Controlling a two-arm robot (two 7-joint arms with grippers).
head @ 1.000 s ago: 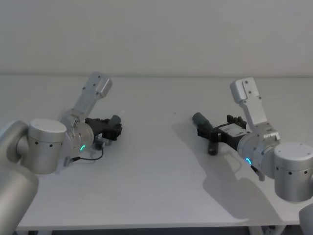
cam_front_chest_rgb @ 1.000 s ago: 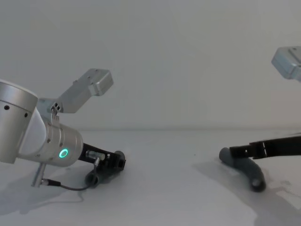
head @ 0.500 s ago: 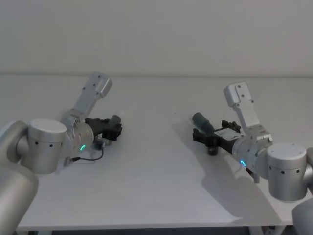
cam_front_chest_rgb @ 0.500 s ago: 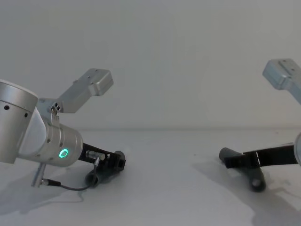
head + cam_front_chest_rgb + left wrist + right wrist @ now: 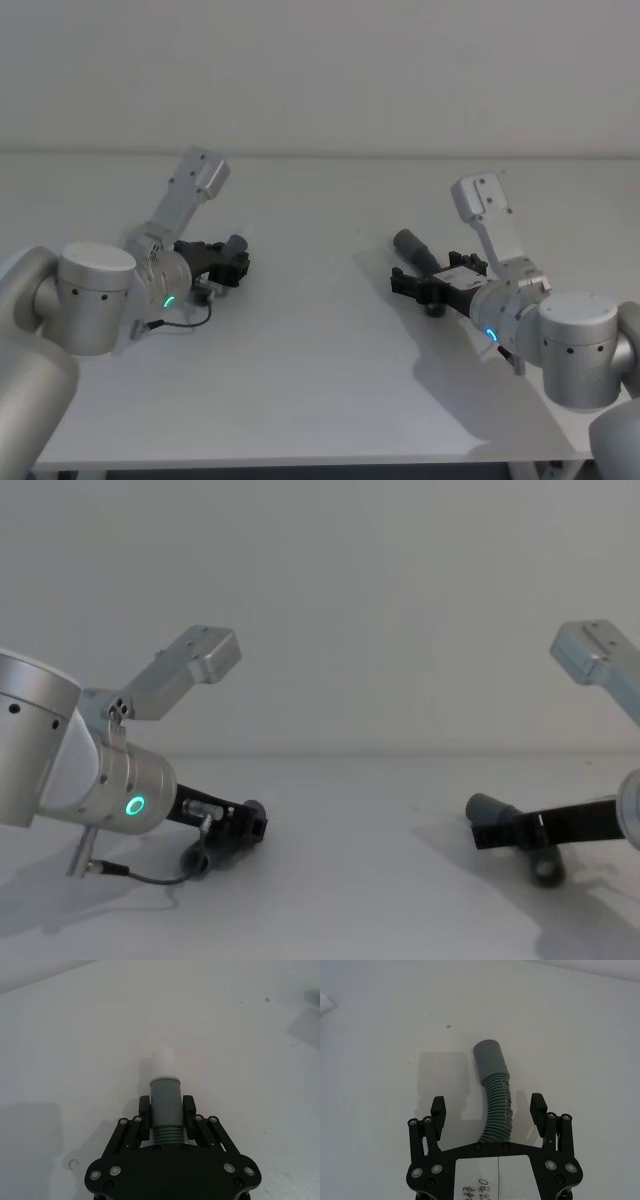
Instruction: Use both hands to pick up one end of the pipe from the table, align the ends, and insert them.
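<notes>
While the left gripper (image 5: 166,1110), at frame left, pinches the short tube (image 5: 165,1091) — grey tip forward — the right gripper (image 5: 489,1105) spreads its fingers (image 5: 438,1108) wide astride the ribbed tube (image 5: 492,1062).

Left pincer (image 5: 166,1110) tight around grey pipe (image 5: 165,1091)

Short pipe (image 5: 165,1091) in left tool (image 5: 166,1106); ribbed pipe (image 5: 497,1107) on table (image 5: 580,1030)

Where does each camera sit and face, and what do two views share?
Head: high, looking down at the table; left gripper and right gripper show.
Chest: low, facing forward across the table; both grippers show.
Left wrist: behind its gripper, shut on the short pipe piece.
Right wrist: behind its gripper, fingers open astride the ribbed pipe piece.
Shared: head and chest see both pieces.
</notes>
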